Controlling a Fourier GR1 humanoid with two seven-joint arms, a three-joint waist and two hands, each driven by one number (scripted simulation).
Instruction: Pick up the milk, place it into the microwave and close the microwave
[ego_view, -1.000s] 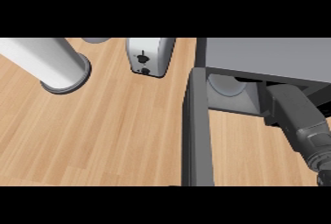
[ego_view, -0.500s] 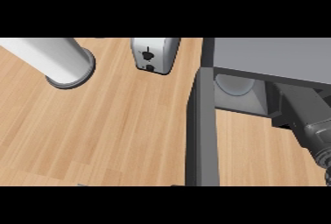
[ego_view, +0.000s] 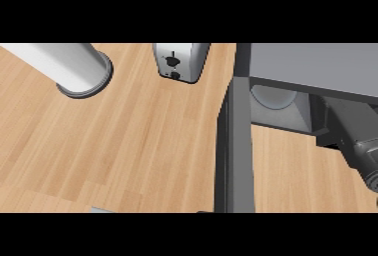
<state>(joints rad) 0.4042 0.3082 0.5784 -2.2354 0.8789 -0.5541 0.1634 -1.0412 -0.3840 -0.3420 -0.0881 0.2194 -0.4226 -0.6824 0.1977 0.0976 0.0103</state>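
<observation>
The microwave (ego_view: 317, 65) stands at the right with its door (ego_view: 235, 150) swung open toward me, edge-on as a dark vertical bar. Inside I see the grey cavity and the round turntable (ego_view: 272, 97). My right forearm (ego_view: 362, 150) comes in from the lower right and goes into the cavity. The dark right hand (ego_view: 336, 117) sits mostly under the microwave's roof, so its grip is hidden. No milk shows anywhere in view. My left hand is out of view.
A silver toaster (ego_view: 181, 62) stands at the back, just left of the door. A light grey cylinder with a wider ring end (ego_view: 77, 67) lies at the upper left. Bare wooden counter (ego_view: 125, 150) fills the left and middle.
The whole scene has slid slightly to the right and upward in the view. The right forearm still reaches into the microwave, and the door stays open.
</observation>
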